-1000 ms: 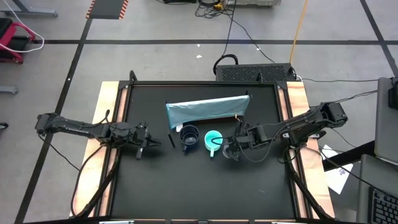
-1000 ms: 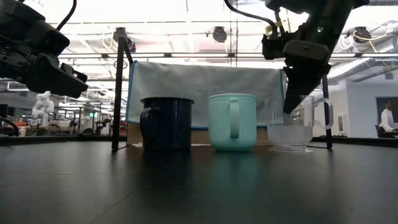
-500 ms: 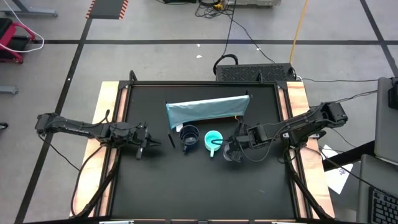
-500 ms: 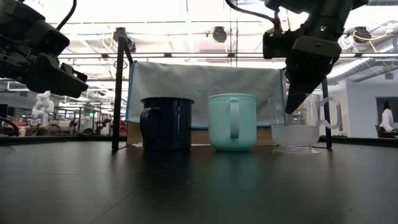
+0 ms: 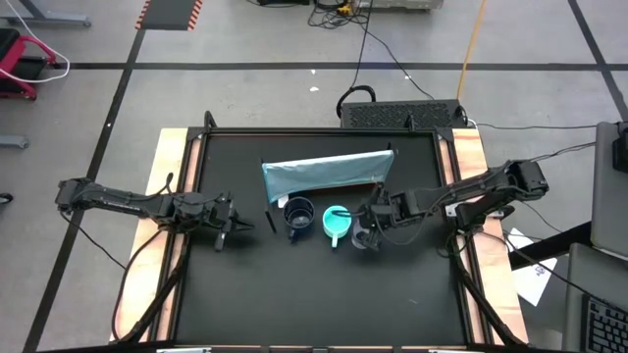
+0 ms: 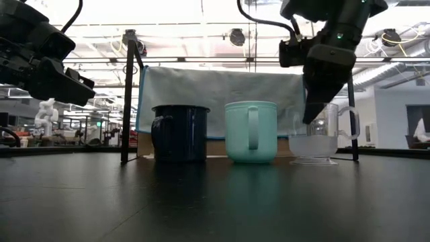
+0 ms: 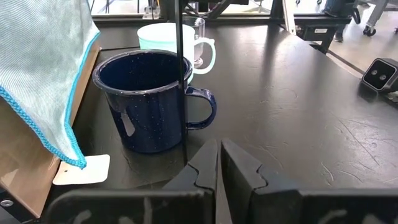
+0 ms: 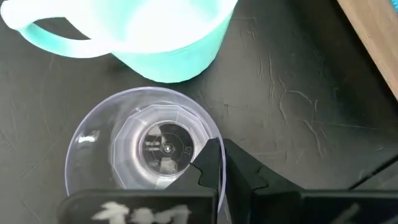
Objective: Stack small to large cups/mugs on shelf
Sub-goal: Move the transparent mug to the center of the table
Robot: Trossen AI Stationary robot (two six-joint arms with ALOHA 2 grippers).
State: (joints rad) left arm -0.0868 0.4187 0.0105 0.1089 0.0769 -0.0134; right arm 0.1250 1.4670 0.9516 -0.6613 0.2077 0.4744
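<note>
**Right gripper pinching the rim of the clear mug beside the turquoise mug**

The three mugs stood in a row on the table (image 5: pixel 235 294), ordered by size, presumably so that each could be nested into the next. The turquoise mug (image 6: pixel 250 131) served as landmark. The navy mug (image 6: pixel 180 132) stood just beside it on one side, toward the left arm; the clear mug (image 6: pixel 322 138) stood just beside it on the other, toward the right arm. The shelf (image 5: pixel 324 175), draped with a pale blue-grey cloth with a white tag, stood directly behind the turquoise mug.

The right gripper (image 8: pixel 219 163) was clenched on the rim of the clear mug, one finger inside the wall and one outside, a hold judged suited to lifting the smallest mug first. The mug appeared to rest on the table, not yet raised.

The left gripper (image 7: pixel 217 163) waited well apart from the turquoise mug, beyond the navy mug, its jaws closed on nothing.

The clear mug was transparent and greyish, with a faceted base and a looped handle.
</note>
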